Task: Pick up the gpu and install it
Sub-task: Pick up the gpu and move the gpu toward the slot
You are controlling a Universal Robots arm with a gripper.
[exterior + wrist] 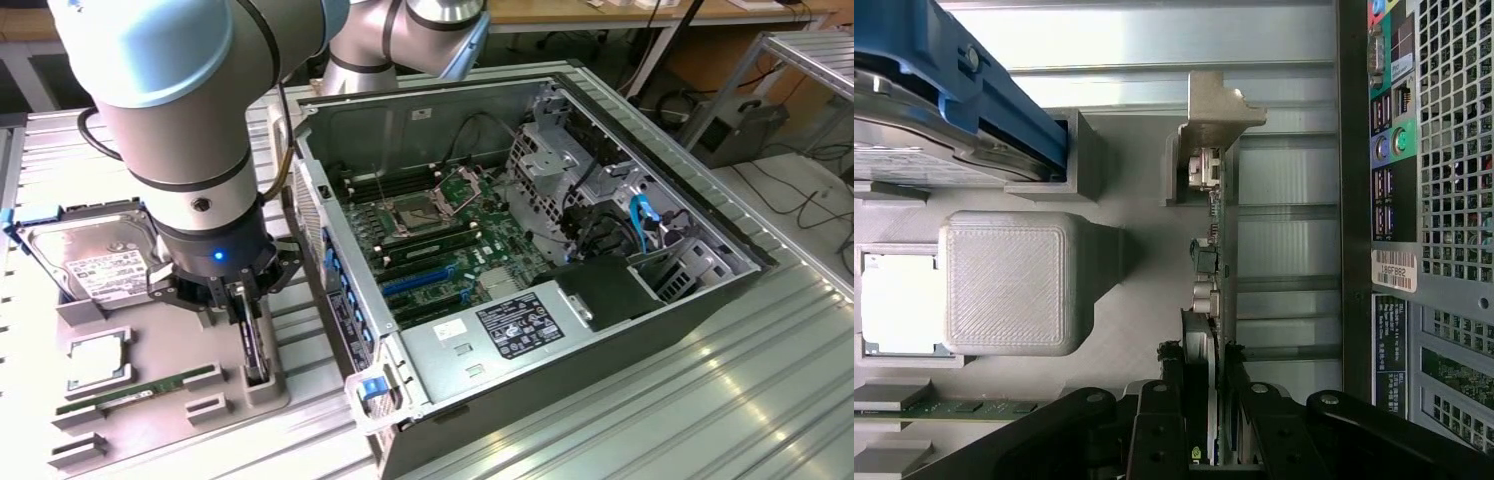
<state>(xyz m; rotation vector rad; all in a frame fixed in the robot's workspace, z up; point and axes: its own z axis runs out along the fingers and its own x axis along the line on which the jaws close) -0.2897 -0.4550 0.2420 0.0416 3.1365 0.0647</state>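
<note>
The gpu [255, 358] stands on edge in a slot of the grey holder tray [160, 335], at the exterior view's left of the open computer case [694, 300]. In the wrist view the gpu [1207, 300] shows edge-on, a thin dark card with its silver end bracket [1219, 110] at the far end. My gripper [242, 305] is straight above it, and its two black fingers [1157, 425] press against both faces of the card. The gripper [1206, 435] is shut on the gpu, which still sits in the tray.
On the tray lie a silver hard drive [94, 255] in a blue frame, a CPU [96, 360] and a green RAM stick [140, 388]. Inside the case, blue expansion slots [420, 280] lie on the motherboard. The case's rear panel [1429, 200] is close beside the gpu.
</note>
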